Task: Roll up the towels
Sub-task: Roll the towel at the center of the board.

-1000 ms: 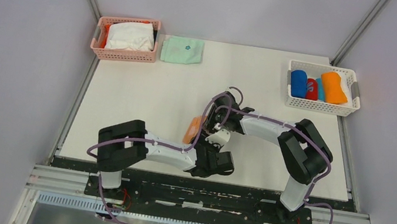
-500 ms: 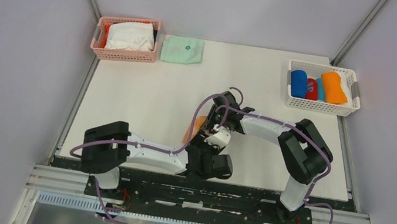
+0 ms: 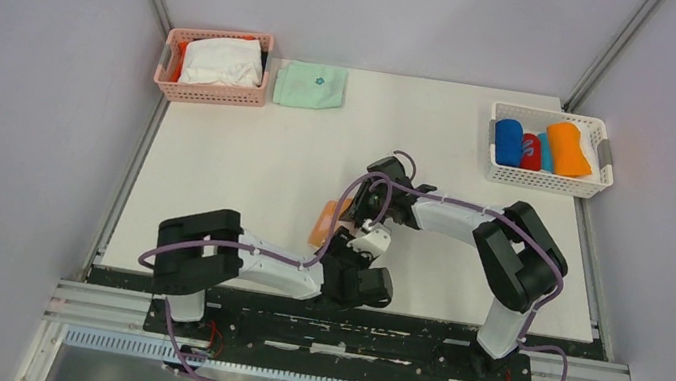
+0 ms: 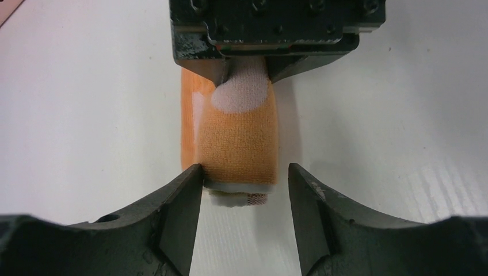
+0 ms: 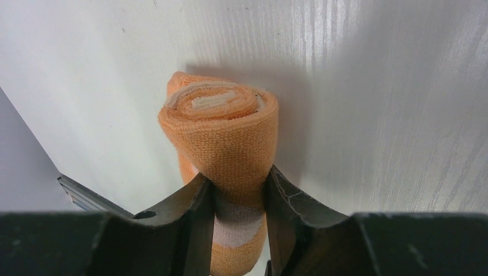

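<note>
A pink basket [image 3: 217,96] sits at the far left corner of the white surface [image 3: 246,167], filled by a crumpled white cloth [image 3: 222,62]. Just beside it on the right, a folded mint-green cloth [image 3: 310,84] lies flat, with a small motif at its centre, perhaps a flower. A white basket [image 3: 543,180] stands at the far right corner, well apart from both.

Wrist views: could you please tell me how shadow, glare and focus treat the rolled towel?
Left wrist: the rolled towel is sharp and well lit; faint streaky sheen on the table at lower right. Right wrist: the roll's end is in focus, throwing a soft shadow on the table behind it.
</note>
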Motion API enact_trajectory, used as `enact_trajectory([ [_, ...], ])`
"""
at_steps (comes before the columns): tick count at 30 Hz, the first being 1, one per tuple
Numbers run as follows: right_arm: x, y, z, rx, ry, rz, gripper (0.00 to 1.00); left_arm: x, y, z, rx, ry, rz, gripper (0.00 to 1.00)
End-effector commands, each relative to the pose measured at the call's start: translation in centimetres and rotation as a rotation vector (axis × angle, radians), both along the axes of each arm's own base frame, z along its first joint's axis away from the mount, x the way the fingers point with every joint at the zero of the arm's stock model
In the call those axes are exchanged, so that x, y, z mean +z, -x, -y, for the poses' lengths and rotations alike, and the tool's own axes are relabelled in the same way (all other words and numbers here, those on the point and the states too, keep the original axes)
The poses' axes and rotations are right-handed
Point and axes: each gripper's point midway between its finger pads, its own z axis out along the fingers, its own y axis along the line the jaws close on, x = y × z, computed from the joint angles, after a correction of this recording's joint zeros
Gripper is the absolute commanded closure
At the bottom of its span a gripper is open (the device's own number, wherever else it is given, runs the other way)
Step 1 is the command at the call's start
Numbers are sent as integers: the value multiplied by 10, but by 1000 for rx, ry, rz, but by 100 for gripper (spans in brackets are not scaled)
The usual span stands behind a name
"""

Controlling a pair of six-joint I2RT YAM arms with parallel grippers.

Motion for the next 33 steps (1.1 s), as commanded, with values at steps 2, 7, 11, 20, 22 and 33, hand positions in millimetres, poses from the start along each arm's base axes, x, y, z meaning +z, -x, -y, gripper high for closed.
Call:
enact_trajectory([
  [2, -14, 12, 11, 4, 42, -46, 59, -12, -8, -5, 46, -6, 16, 41],
  [7, -7, 9, 11, 13, 27, -27, 58, -22, -9, -15, 76, 20, -38, 58],
  [11, 5, 2, 7, 23, -27, 20, 52, -23, -10, -24, 92, 104, -108, 78],
  [20, 38, -11, -9, 40, -194, 143, 36, -27, -11, -28, 68, 447, -368, 85],
  [22, 37, -14, -11, 28, -217, 147, 35, -30, -13, -29, 71, 492, -418, 85],
  [33, 22, -19, -28, 12, -353, 173, 34, -42, -18, -36, 139, 802, -677, 86],
])
